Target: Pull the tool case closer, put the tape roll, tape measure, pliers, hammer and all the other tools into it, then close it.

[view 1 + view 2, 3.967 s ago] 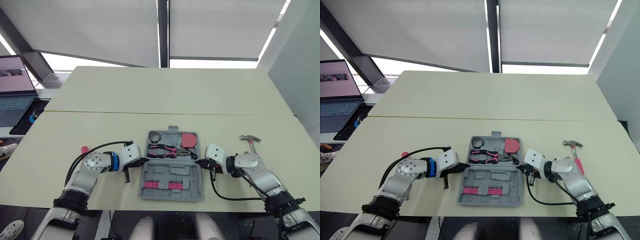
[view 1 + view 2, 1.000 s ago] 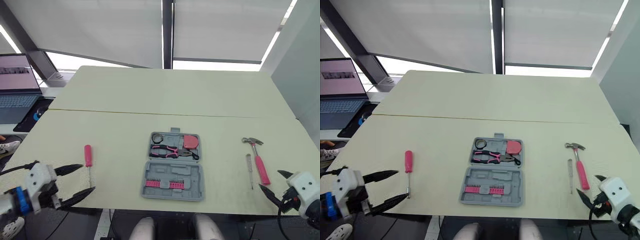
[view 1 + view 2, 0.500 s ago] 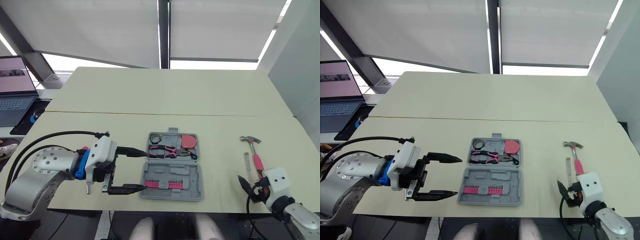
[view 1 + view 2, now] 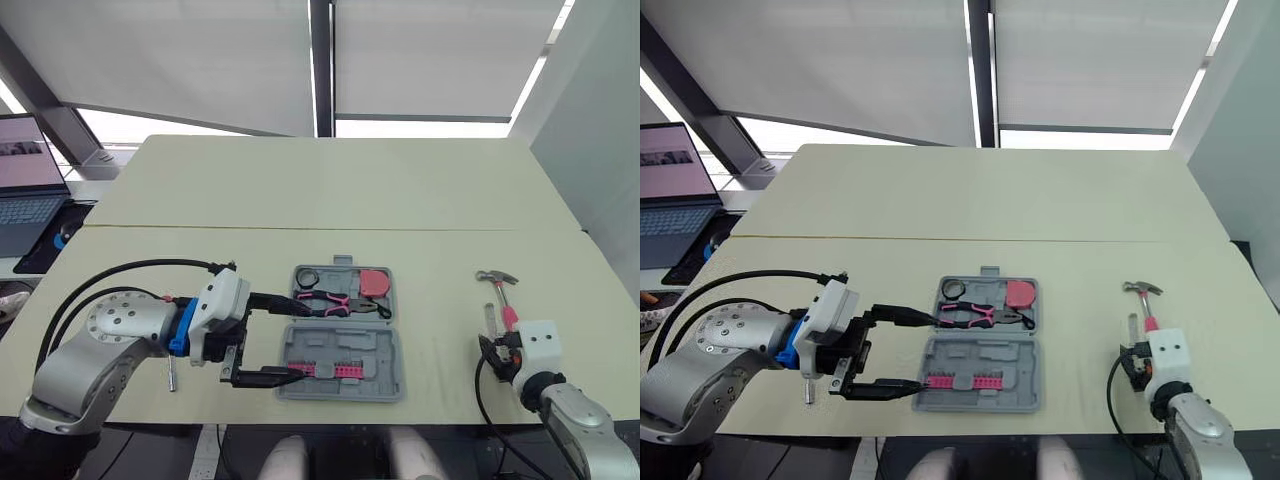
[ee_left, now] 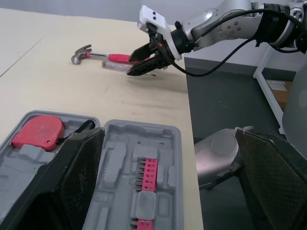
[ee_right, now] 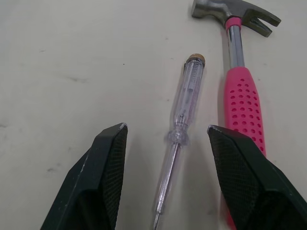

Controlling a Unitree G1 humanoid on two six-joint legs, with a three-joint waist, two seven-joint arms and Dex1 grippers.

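The grey tool case (image 4: pixel 385 345) lies open near the table's front edge. It holds a tape roll (image 4: pixel 307 275), pink pliers (image 4: pixel 335 300), a pink tape measure (image 4: pixel 375 282) and a row of pink bits (image 4: pixel 325 370). My left gripper (image 4: pixel 298 338) is open, both fingers in the air above the case's left end. To the right lie a pink-handled hammer (image 6: pixel 242 105) and a clear test screwdriver (image 6: pixel 180 129). Open, my right gripper (image 6: pixel 167 127) straddles the clear screwdriver without touching it. A red screwdriver's shaft (image 4: pixel 808 388) pokes out under my left arm.
A laptop (image 4: pixel 25 190) stands off the table's far left. A seam (image 4: pixel 300 228) crosses the table behind the case. My right gripper (image 5: pixel 144 60) sits close to the table's front right edge, by the hammer (image 5: pixel 96 55).
My left gripper slid right, so its fingers now hover above the case's end. The right gripper moved forward over the clear screwdriver and its fingers are now part open. The camera shifted slightly.
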